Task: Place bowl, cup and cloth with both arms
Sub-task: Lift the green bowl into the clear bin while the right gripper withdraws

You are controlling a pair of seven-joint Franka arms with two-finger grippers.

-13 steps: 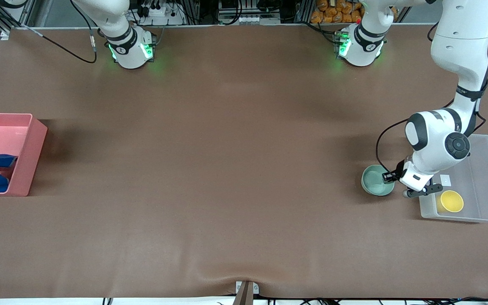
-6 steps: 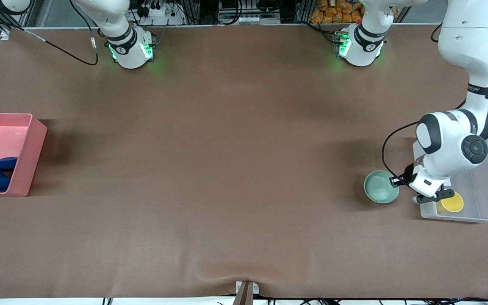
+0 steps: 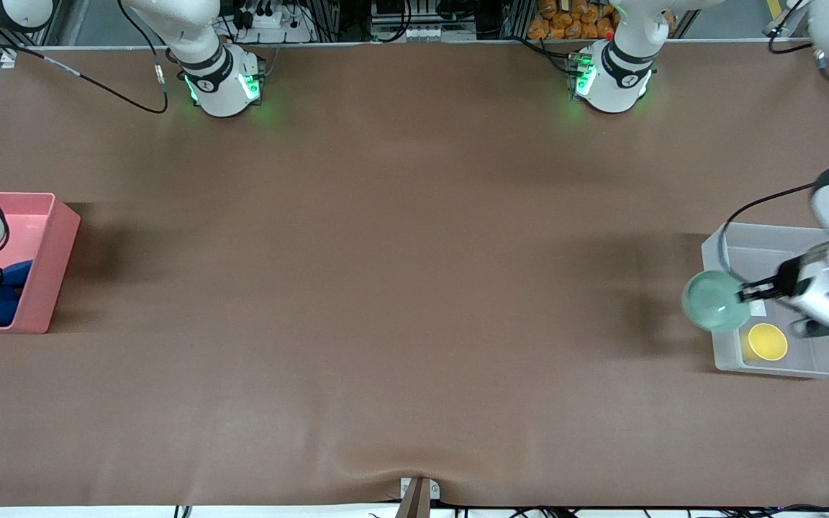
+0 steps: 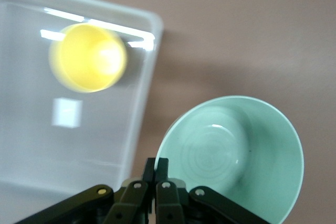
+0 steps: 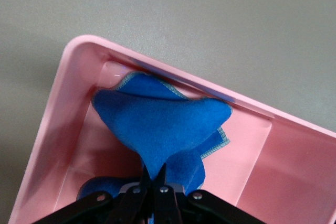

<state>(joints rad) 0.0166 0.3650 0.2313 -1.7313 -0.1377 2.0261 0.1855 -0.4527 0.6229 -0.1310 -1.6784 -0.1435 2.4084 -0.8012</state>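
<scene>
My left gripper (image 3: 748, 291) is shut on the rim of the mint-green bowl (image 3: 715, 301) and holds it in the air over the edge of the clear tray (image 3: 828, 363). The left wrist view shows the bowl (image 4: 236, 156) pinched at its rim and the yellow cup (image 4: 88, 57) standing in the tray (image 4: 31, 150). The cup (image 3: 767, 341) sits in the tray's corner nearest the front camera. My right gripper (image 5: 156, 176) is shut on the blue cloth (image 5: 163, 121), which hangs inside the pink bin (image 5: 294, 171). The front view shows the cloth (image 3: 1, 302) in the bin (image 3: 44, 288).
The pink bin stands at the right arm's end of the table, the clear tray at the left arm's end. A brown mat (image 3: 400, 288) covers the table between them. A small white label (image 4: 66, 113) lies on the tray floor.
My left gripper has lifted the bowl off the table and carried it toward the clear tray. My right gripper has lowered the cloth deeper into the pink bin.
</scene>
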